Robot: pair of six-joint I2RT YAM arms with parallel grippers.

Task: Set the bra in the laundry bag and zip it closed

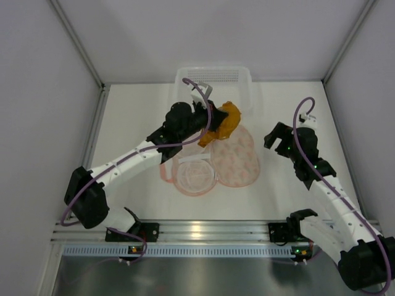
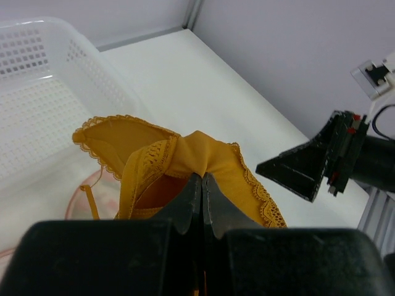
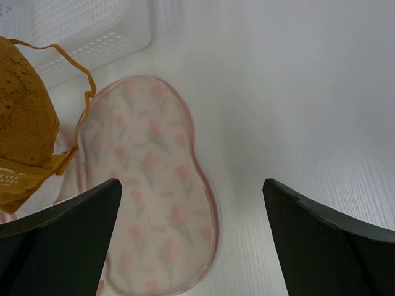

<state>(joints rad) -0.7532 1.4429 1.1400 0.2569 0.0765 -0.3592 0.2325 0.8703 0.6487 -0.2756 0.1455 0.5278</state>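
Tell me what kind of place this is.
Probably a robot test cell, not a home: plain white walls box in a white table, and two arms are bolted to a metal rail at its near edge.

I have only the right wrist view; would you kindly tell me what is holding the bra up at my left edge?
Observer: The left gripper is shut on the bra, pinching a fold of its fabric.
Operator: Thank you. Is it hanging over the bag or the basket?
Observer: From the top, it hangs over the far edge of the open bag, just in front of the basket.
Operator: Does the bag have a second half outside my view?
Observer: Yes, a round mesh half lies folded open flat on the table, to the left of the printed half you see.
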